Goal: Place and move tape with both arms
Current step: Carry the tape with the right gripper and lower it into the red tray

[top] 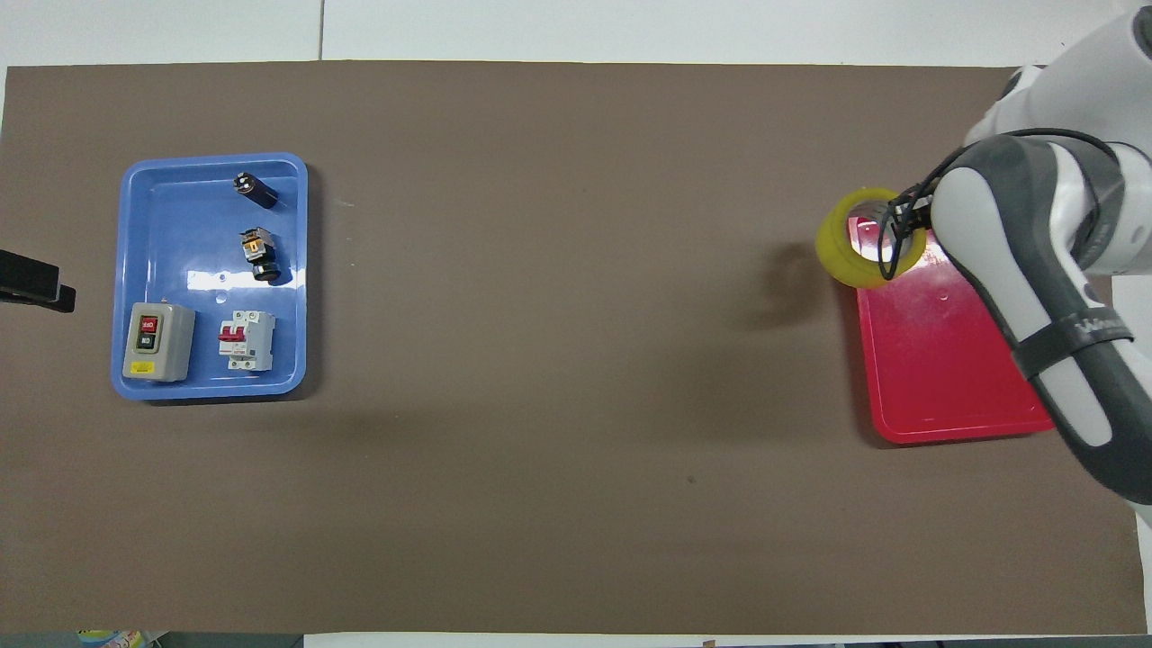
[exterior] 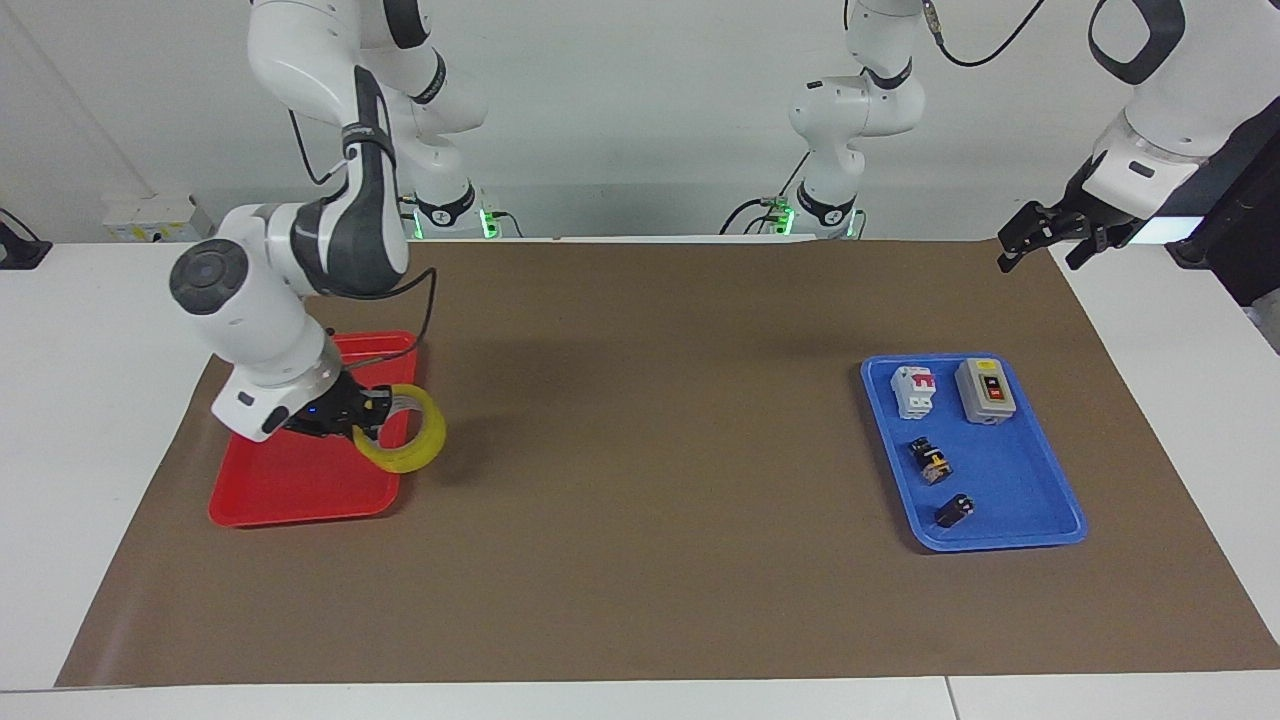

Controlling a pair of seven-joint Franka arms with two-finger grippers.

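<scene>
I see one tape (exterior: 405,441), two trays and four small parts (exterior: 937,440). My right tool (exterior: 362,420) is closed on the tape, tilted in the air over the red tray's (exterior: 290,490) edge, at the left of the facing view. My left tool (exterior: 1040,236) waits at the upper right; I cannot tell its grip. The blue tray (exterior: 1010,528) holds the parts. The bench's (exterior: 640,560) middle is bare.

Bright, even light from overhead, no dim corners. Soft blurry shadows on brown mat (exterior: 640,560): one beside red tray (top: 945,396) twd blue tray (top: 144,180), another along blue tray's edge nearer robots. White glare on red tray floor. Sharp focus throughout, no visible edge distortion.
</scene>
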